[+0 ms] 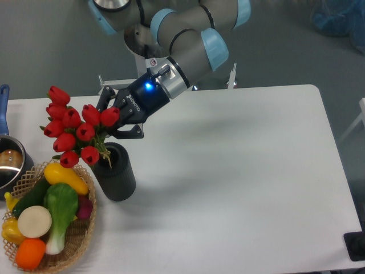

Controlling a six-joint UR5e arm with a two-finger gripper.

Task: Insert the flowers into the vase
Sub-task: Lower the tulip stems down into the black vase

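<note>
while the tool (110, 117) grips them, red-budded flowers (73, 129) tilt over the ribbed vase (116, 174).

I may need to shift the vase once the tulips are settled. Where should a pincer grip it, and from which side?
Grip the vase around its ribbed wall, about mid-height, coming in level from its right. It stands upright and is round, so opposite sides suit two fingers. The tulips crowd the mouth and lean left, and the basket sits close on the left, so the right side looks freest.
</note>
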